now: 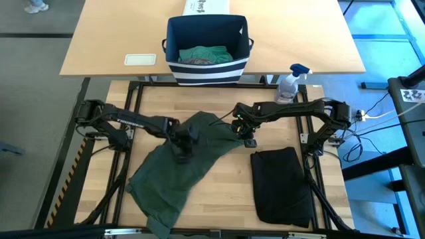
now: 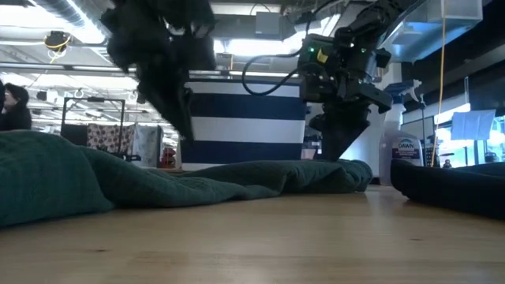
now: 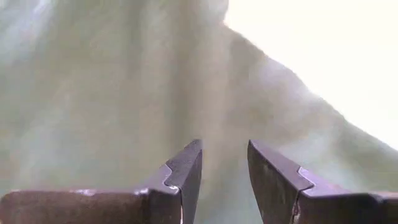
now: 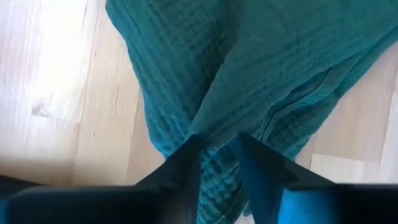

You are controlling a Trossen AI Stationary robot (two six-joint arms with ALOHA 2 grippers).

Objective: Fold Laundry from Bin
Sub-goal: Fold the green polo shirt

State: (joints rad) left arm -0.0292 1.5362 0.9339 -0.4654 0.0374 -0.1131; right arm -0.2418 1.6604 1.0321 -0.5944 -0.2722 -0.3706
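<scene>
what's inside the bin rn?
In the high view, the bin holds a teal-green garment with some grey cloth beside it. Anything beneath them is covered.

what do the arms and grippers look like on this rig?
Two matte black jointed arms with black cables along the links. A green status light glows near the right gripper. The left gripper has two dark, wedge-shaped fingers with flat inner faces. White lettering on the left arm.

"DAWN" on spray bottle (image 2: 406,162)

my left hand (image 1: 184,147) low mid-table, fingers (image 3: 186,171) slightly apart; right hand (image 1: 247,136) lowered nearby, fingers (image 4: 186,163) narrowly parted.
</scene>
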